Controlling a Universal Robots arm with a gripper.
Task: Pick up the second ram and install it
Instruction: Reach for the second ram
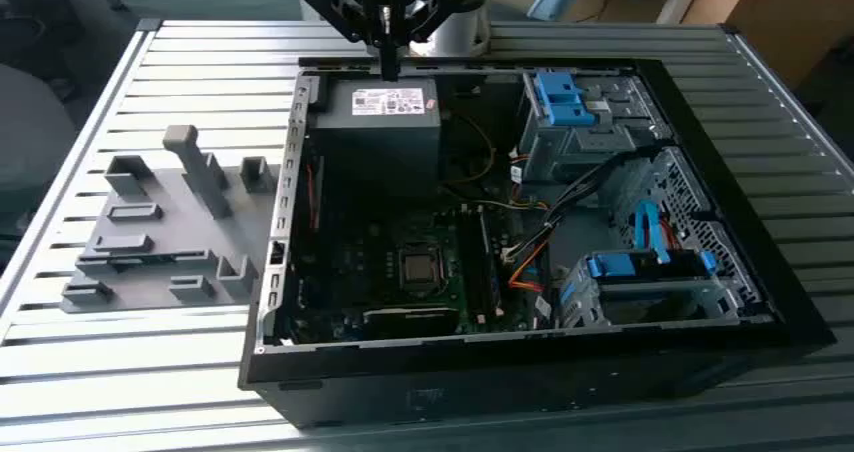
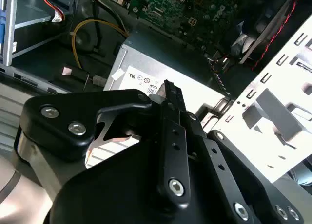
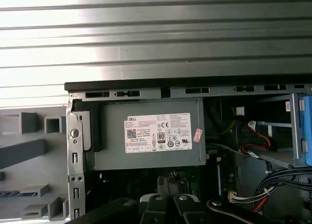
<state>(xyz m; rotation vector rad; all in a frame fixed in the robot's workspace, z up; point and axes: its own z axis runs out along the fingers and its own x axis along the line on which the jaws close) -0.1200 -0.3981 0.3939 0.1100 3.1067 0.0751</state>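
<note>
Now | fingers (image 1: 388, 64) together, pointing down above power supply (image 1: 387, 107) | second ram's long axis: cannot tell

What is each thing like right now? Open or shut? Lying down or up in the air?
Black metal computer case: lying flat, side open.
Robot's black hand: shut, in the air over the case's rim, nothing seen in it.
Grey metal power box with a white label: fitted inside the case.
Grey plastic holder tray: lying flat on the table beside the case.
</note>
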